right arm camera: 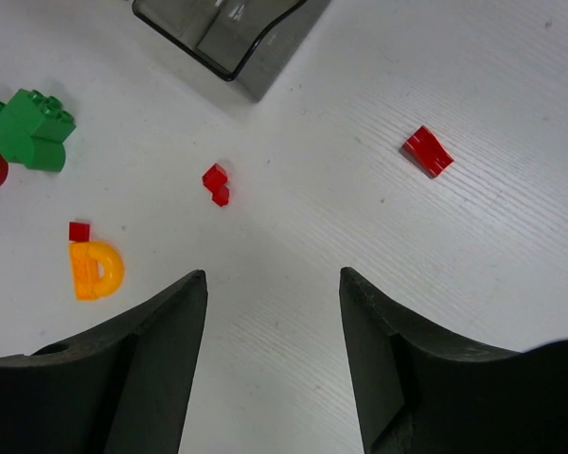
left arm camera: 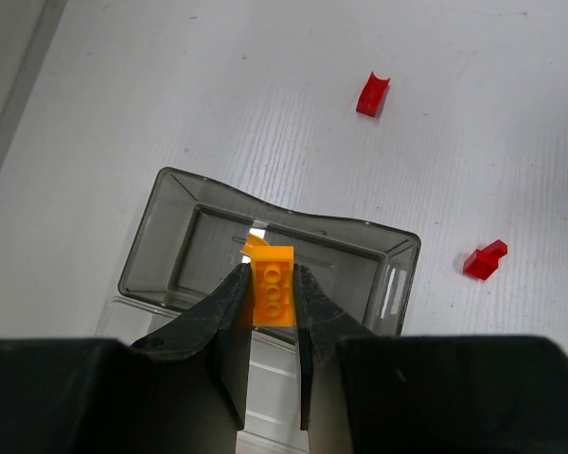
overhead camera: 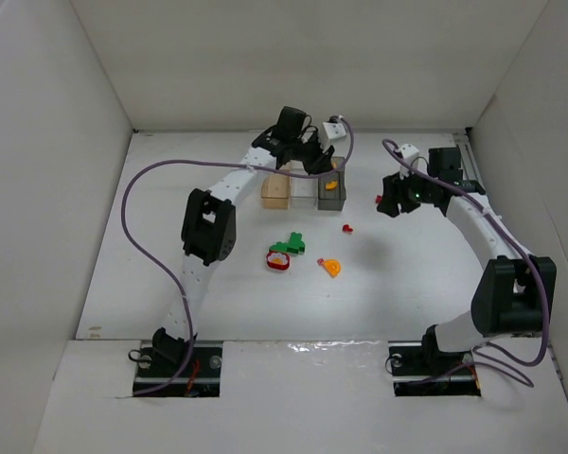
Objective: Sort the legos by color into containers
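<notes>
My left gripper [overhead camera: 328,166] hangs over the dark grey container [overhead camera: 332,194], shut on an orange brick [left arm camera: 274,291]. In the left wrist view my gripper [left arm camera: 271,272] holds the brick above that box [left arm camera: 166,241], where another orange piece [left arm camera: 254,247] lies. The amber container [overhead camera: 275,190] and the clear container [overhead camera: 304,189] stand to its left. My right gripper [overhead camera: 394,204] is open and empty above the table [right arm camera: 273,279]. Two red pieces [right arm camera: 427,151] [right arm camera: 216,183] lie ahead of it. A green brick cluster [overhead camera: 290,244], a red ring [overhead camera: 279,260] and an orange wedge [overhead camera: 331,268] lie mid-table.
A tiny red brick [right arm camera: 79,231] sits beside the orange wedge [right arm camera: 95,269]. White walls enclose the table on the left, right and far sides. Purple cables trail from both arms.
</notes>
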Tool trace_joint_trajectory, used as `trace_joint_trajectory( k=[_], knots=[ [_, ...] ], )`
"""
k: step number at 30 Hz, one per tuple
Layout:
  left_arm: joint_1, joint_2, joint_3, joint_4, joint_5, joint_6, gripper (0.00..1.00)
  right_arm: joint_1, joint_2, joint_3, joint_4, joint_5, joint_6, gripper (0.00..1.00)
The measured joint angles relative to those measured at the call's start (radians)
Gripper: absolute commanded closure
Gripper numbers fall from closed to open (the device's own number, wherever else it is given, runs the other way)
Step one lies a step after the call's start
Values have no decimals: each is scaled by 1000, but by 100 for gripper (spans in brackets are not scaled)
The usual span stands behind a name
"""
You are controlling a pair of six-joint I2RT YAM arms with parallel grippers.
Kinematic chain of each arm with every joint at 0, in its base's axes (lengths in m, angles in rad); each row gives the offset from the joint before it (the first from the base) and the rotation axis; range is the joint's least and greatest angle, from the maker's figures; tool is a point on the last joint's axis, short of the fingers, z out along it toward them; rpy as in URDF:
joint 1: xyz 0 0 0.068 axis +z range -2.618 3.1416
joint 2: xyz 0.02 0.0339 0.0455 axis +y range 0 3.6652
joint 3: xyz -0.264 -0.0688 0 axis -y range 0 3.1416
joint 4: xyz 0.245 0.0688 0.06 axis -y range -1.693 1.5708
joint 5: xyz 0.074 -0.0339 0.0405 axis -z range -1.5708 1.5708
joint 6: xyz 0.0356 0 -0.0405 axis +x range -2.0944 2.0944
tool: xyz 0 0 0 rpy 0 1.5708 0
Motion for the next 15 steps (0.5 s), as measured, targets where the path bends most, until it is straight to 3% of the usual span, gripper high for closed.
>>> trace_joint_trajectory(
  k=[7,8,12,15],
  knots=[
    [-4,50,0,5,-16,0,81,4,2,0,-21,16,-45,37],
    [-4,55,0,6,-18,-1,65,7,5,0,-24,20,-53,37],
    [-8,65,0,23,-25,-27,40,36,29,2,-37,32,-77,37],
    [-9,63,-2,86,-37,-77,38,77,65,16,-45,43,-97,37]
  ],
)
